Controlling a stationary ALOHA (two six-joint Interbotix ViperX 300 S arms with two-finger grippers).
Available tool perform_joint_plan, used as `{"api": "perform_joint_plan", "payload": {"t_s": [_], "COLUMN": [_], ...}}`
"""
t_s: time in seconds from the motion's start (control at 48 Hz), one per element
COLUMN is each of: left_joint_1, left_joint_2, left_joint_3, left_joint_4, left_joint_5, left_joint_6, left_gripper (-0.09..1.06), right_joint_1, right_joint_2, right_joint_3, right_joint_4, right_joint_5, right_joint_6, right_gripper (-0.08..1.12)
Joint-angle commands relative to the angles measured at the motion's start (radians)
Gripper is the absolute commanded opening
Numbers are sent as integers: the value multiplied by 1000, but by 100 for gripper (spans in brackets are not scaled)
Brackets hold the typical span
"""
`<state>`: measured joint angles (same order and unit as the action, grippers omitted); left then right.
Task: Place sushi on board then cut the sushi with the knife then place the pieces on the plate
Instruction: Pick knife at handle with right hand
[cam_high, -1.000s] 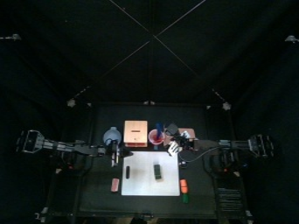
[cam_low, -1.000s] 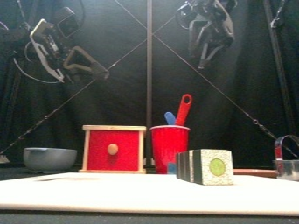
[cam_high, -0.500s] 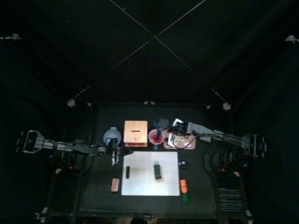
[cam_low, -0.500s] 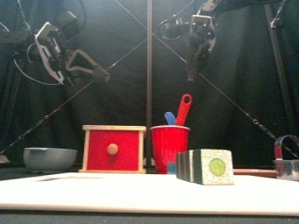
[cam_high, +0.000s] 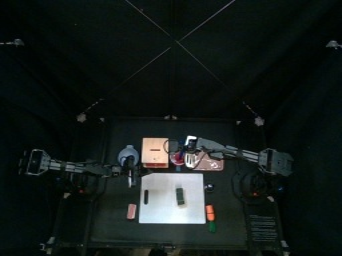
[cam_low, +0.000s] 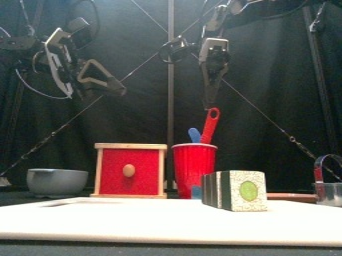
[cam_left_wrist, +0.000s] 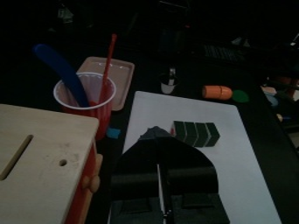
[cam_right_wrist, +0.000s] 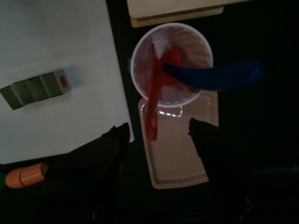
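The dark green sushi roll (cam_low: 235, 190) lies on the white board (cam_low: 160, 222), also visible from above as the roll (cam_high: 178, 197) on the board (cam_high: 163, 186). Behind the board stands the red cup (cam_low: 194, 168), which holds the red knife (cam_low: 210, 122) and the blue knife (cam_low: 194, 134). My right gripper (cam_low: 211, 68) hangs open high above the cup. In the right wrist view, the right gripper (cam_right_wrist: 162, 129) has the red knife (cam_right_wrist: 158, 96) and the pink tray (cam_right_wrist: 177, 162) between its jaws. My left gripper (cam_low: 94, 75) rests raised at the left, shut and empty.
A wooden box with a red drawer front (cam_low: 131, 170) stands left of the cup, and a blue-grey bowl (cam_low: 56, 181) sits further left. The metal cutter (cam_low: 330, 168) is at the right edge. An orange toy (cam_high: 210, 211) and a red toy (cam_high: 131, 210) lie beside the board.
My right arm has swung in from the right, and its gripper now hangs over the red cup. The left arm, the roll and the knives have not moved.
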<state>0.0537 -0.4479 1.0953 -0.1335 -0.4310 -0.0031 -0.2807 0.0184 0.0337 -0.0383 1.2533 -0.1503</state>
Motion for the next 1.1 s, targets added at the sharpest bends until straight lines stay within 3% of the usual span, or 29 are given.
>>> {"api": "perform_joint_plan", "payload": {"t_s": [0.021, 0.75, 0.917, 1.104], "left_joint_1": [3, 3, 3, 3], "left_joint_2": [-3, -5, -5, -5], "left_joint_3": [-9, 12, 17, 25], "left_joint_4": [0, 0, 0, 0], "left_joint_5": [-5, -5, -5, -5], "left_joint_6": [2, 3, 3, 2], "left_gripper": [-2, -2, -2, -2], "right_joint_1": [11, 26, 23, 17], "right_joint_2": [21, 199, 202, 216], "right_joint_3": [-48, -135, -138, -144], "right_joint_4": [-3, -72, -83, -86], "right_joint_5": [25, 133, 138, 146], "right_joint_6": [-9, -75, -74, -75], "right_gripper": [89, 88, 81, 66]}}
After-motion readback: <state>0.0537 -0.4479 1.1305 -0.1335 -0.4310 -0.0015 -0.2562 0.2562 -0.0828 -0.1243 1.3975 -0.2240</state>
